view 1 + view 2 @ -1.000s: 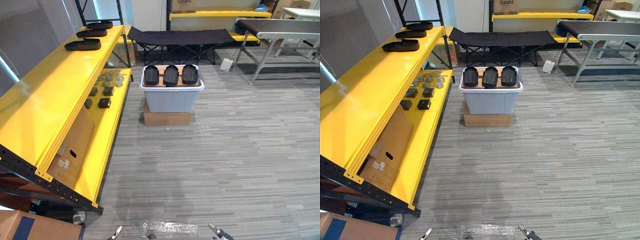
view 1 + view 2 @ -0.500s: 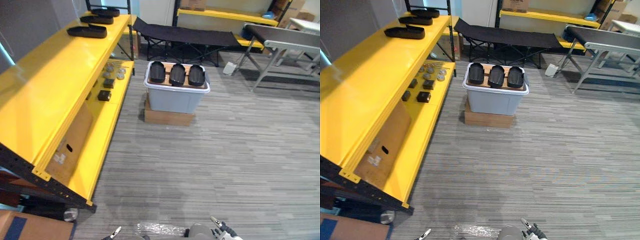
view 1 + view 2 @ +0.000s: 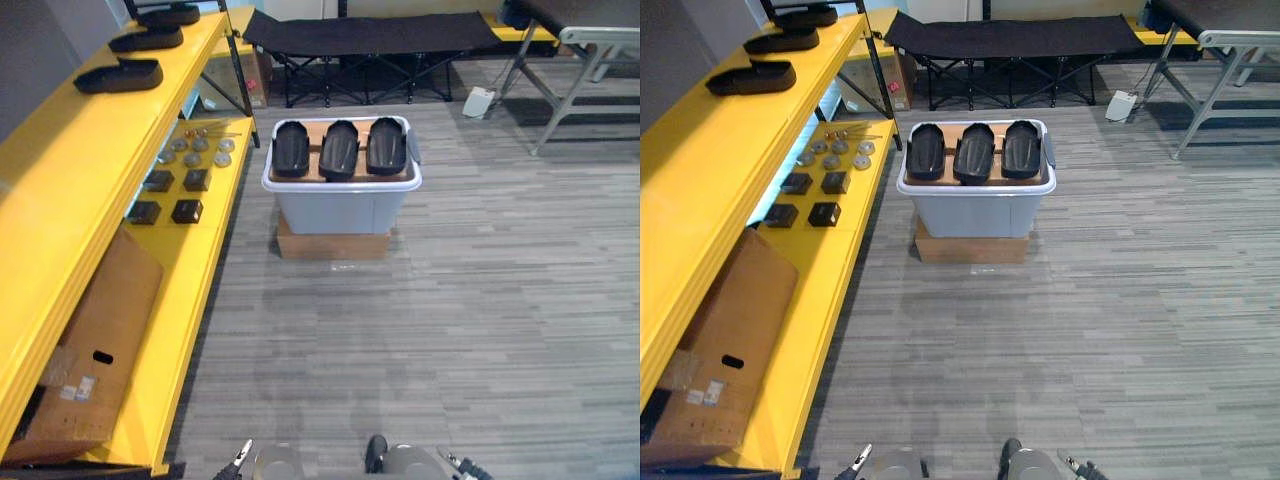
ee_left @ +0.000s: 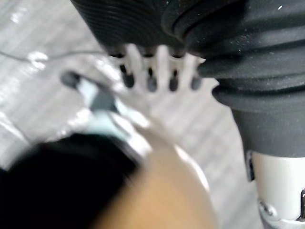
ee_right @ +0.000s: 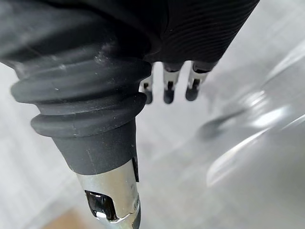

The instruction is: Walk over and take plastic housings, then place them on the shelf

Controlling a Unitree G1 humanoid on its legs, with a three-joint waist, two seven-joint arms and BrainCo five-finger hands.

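Three black plastic housings (image 3: 339, 149) lie side by side on a wooden board over a grey bin (image 3: 342, 205). The bin stands on a flat cardboard box (image 3: 332, 245) on the floor, some way ahead of me. Three more black housings (image 3: 118, 76) rest on the top level of the yellow shelf (image 3: 60, 190) at the left. My left hand (image 4: 150, 71) hangs low over the floor, fingers straight and holding nothing. My right hand (image 5: 167, 86) hangs the same way, open and holding nothing.
The shelf's lower level holds small dark boxes (image 3: 166, 196), metal discs (image 3: 195, 152) and a leaning cardboard box (image 3: 90, 345). A black folding cot (image 3: 370, 32) stands behind the bin. Grey table legs (image 3: 565, 75) and a white adapter (image 3: 480, 100) are at the back right.
The whole picture has shifted: the camera moved forward, so the bin and shelf appear closer and larger. Both hands still hang low with nothing in them.
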